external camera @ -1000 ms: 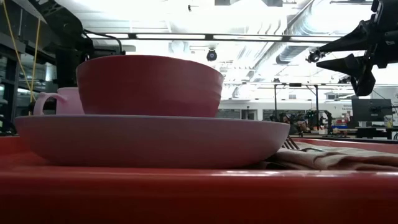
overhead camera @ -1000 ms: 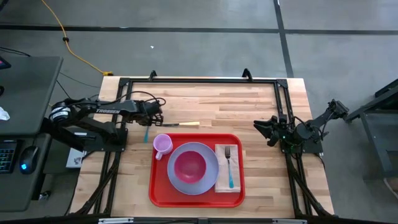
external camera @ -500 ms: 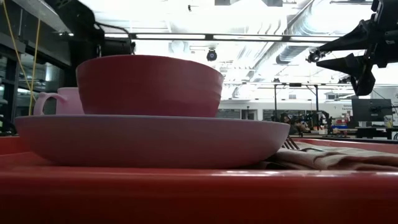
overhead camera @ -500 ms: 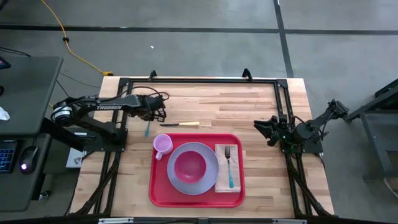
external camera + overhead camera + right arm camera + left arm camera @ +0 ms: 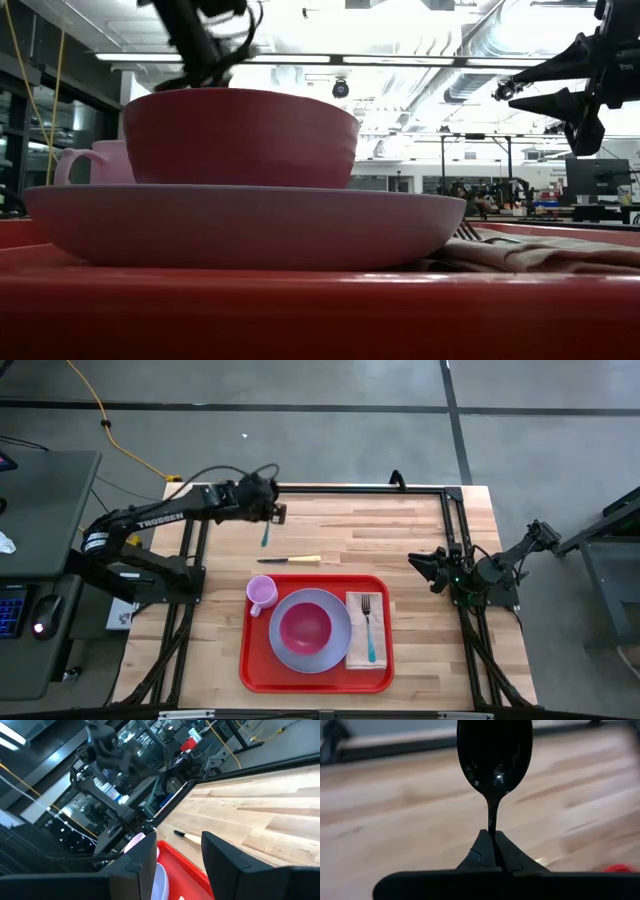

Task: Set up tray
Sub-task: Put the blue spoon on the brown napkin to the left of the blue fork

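Observation:
A red tray [image 5: 252, 668] lies near the table's front edge. It carries a lavender plate [image 5: 288, 652] with a pink bowl [image 5: 305, 628] in it, a lilac cup [image 5: 261, 592], and a tan napkin [image 5: 358, 652] with a teal-handled fork [image 5: 369, 628] on top. My left gripper [image 5: 274, 512] hangs high over the far left of the table, shut on a spoon [image 5: 495, 755]. The spoon shows as a teal strip [image 5: 265, 537] in the high view. My right gripper [image 5: 415, 564] waits open at the table's right side, level, with nothing between its fingers. My left gripper pinches the spoon's thin stem [image 5: 492, 822], just behind the bowl, between its two fingertips. The bowl sticks out ahead of the fingers, in line with them. The gripper slants downward, and the spoon is lifted clear of the table.
A knife [image 5: 290, 560] with a pale handle lies on the bare wood just beyond the tray's far edge. A black frame [image 5: 330, 490] runs round the table's far and side edges. Bare wood lies left and right of the tray.
My left gripper has risen and swung toward the table's far edge and a little right, staying shut on the spoon, which has gone up with it, well clear of the wood. The gripper has also tipped up from a steeper downward slant.

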Robot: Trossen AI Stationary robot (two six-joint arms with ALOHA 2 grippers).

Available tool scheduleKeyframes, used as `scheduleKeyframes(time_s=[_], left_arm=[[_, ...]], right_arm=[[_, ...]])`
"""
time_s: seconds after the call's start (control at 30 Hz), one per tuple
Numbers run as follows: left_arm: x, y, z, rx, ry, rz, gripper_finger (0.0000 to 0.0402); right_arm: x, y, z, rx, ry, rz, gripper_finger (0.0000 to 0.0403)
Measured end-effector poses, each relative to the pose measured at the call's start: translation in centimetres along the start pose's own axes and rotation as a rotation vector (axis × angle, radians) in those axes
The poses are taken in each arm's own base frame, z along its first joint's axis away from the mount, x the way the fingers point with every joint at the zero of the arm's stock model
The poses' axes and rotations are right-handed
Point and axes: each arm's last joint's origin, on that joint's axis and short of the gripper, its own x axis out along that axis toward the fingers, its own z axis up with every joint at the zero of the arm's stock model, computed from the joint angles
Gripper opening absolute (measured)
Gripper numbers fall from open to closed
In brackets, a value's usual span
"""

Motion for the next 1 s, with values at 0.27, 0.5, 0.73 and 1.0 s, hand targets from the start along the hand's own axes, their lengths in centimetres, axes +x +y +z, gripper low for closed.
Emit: scheduleKeyframes(time_s=[0.27, 0.5, 0.73, 1.0], left_arm=[[-2.1, -4.1, 2.7, -0.016, -0.126, -0.266, 0.0010], [-0.8, -9.3, 2.7, 0.034, -0.106, -0.377, 0.0010], [2.0, -15.0, 2.9, 0.109, -0.053, -0.448, 0.0010], [4.5, -19.3, 3.4, 0.153, -0.022, -0.515, 0.0010]], right_arm=[[0.3, -0.2, 0.2, 0.015, -0.011, -0.008, 0.0134], [0.9, 0.4, 0.6, 0.015, -0.033, 0.045, 0.0134], [1.4, 1.9, 1.6, -0.047, -0.109, 0.175, 0.0134], [2.7, 4.1, 2.1, -0.099, -0.114, 0.181, 0.0134]])
